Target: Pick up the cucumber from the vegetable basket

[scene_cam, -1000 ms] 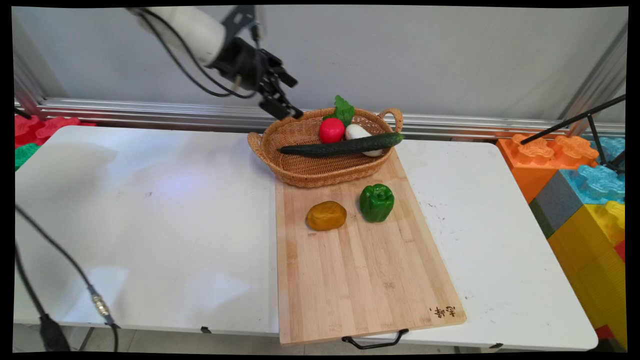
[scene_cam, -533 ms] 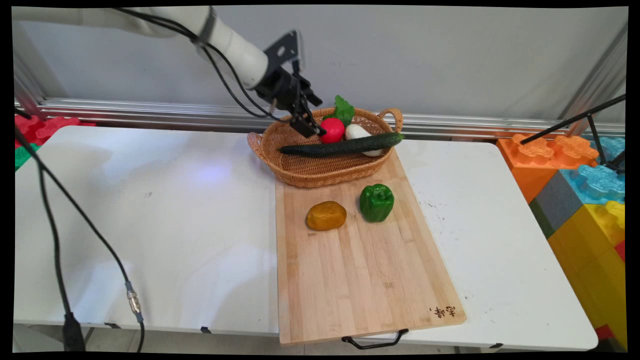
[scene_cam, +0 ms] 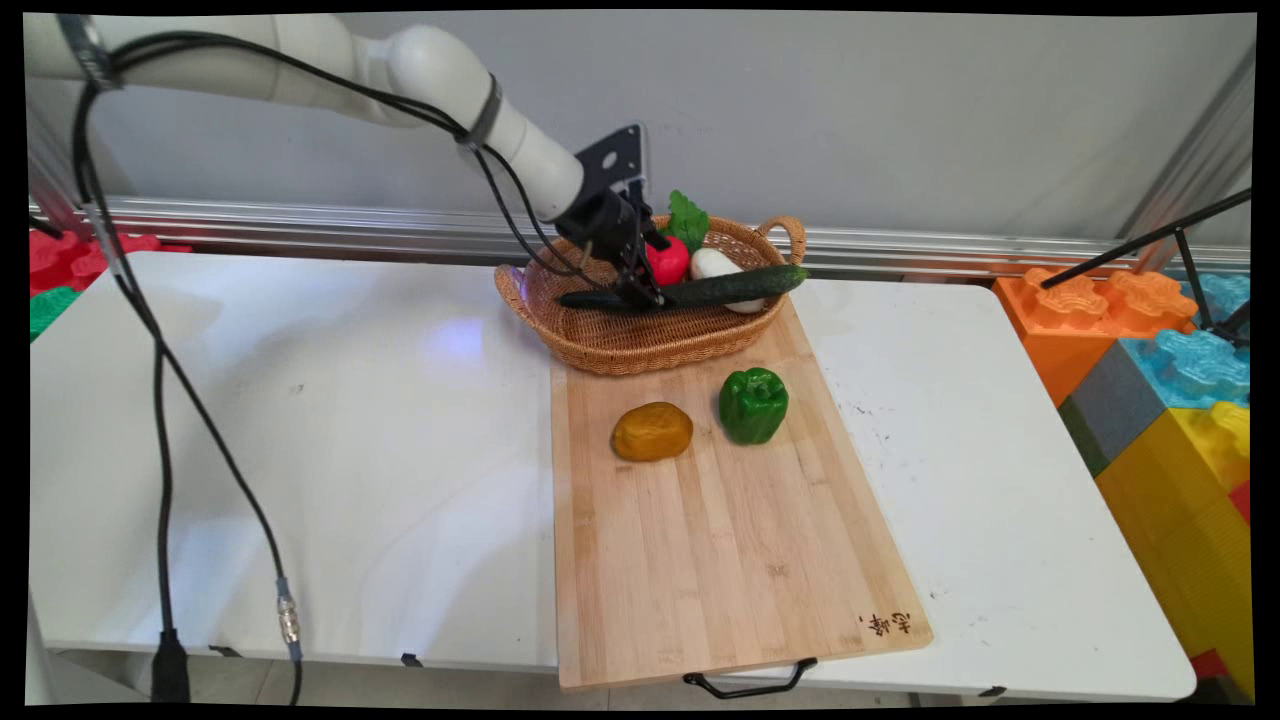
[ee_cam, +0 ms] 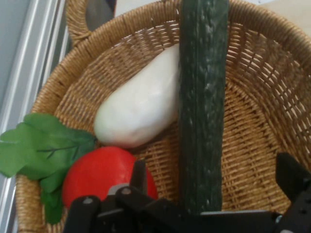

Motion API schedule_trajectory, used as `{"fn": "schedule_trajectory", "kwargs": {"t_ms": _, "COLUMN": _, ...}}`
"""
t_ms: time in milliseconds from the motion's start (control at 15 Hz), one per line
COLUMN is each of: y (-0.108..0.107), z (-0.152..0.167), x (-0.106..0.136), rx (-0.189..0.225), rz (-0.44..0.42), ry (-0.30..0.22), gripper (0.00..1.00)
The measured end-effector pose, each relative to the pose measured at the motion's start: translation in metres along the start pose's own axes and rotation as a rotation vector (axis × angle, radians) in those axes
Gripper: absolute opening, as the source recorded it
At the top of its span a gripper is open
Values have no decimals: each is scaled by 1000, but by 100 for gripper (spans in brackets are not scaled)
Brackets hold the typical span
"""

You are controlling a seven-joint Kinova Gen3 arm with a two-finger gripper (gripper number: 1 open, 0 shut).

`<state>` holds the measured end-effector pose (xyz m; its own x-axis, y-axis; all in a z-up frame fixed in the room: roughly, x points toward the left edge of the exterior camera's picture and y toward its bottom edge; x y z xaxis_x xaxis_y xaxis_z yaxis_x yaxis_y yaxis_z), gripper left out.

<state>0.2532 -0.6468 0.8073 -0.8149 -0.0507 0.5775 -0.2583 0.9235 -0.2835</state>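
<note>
Gripper (ee_cam: 209, 187) hanging inside wicker basket (scene_cam: 610, 340), fingers spread wide, straddling cucumber (ee_cam: 201, 97), not clenched. Cucumber lying across basket; red radish (ee_cam: 104, 172) and white vegetable (ee_cam: 138, 109) sitting beside it.

A white table (scene_cam: 300, 420) stands before a plain grey wall (scene_cam: 900, 110).

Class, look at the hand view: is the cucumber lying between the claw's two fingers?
Yes. The cucumber runs down between the two fingers of the open claw, inside the wicker basket.
</note>
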Motion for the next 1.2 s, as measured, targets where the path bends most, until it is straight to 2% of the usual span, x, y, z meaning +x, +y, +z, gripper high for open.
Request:
{"fn": "schedule_trajectory", "kwargs": {"t_ms": 533, "y": 1, "z": 42, "x": 2, "rx": -3, "rz": 10, "ry": -1, "gripper": 100}}
{"fn": "schedule_trajectory", "kwargs": {"t_ms": 933, "y": 1, "z": 58, "x": 3, "rx": 0, "rz": 8, "ry": -3, "gripper": 100}}
{"fn": "schedule_trajectory", "kwargs": {"t_ms": 1000, "y": 1, "z": 60, "x": 3, "rx": 0, "rz": 9, "ry": -4, "gripper": 0}}
{"fn": "schedule_trajectory", "kwargs": {"t_ms": 1200, "y": 1, "z": 63, "x": 2, "rx": 5, "rz": 15, "ry": -7, "gripper": 0}}
